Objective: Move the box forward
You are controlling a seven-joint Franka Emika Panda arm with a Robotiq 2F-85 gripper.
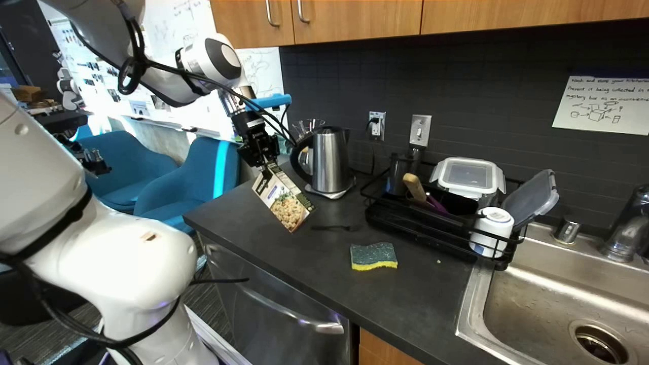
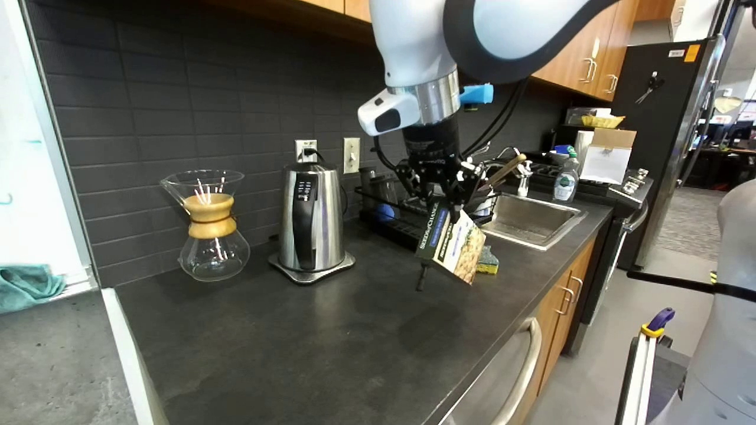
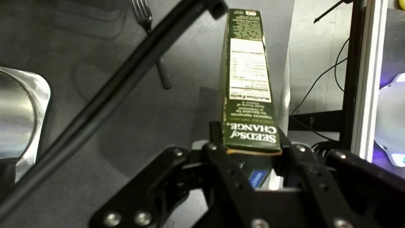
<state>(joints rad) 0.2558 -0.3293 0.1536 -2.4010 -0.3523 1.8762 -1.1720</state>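
One box (image 1: 284, 197) (long axis obliquely downward)

Box (image 1: 285, 200) in pincer (image 3: 249, 136), above countertop (image 2: 283, 348)

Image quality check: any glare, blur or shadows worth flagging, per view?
Wrist view: gripper slightly soft in the foreground, large lettering on the box legible, shadows on the countertop. In an exterior view, the whiteboard looks washed out; in both exterior views, the kettle shows bright reflections.
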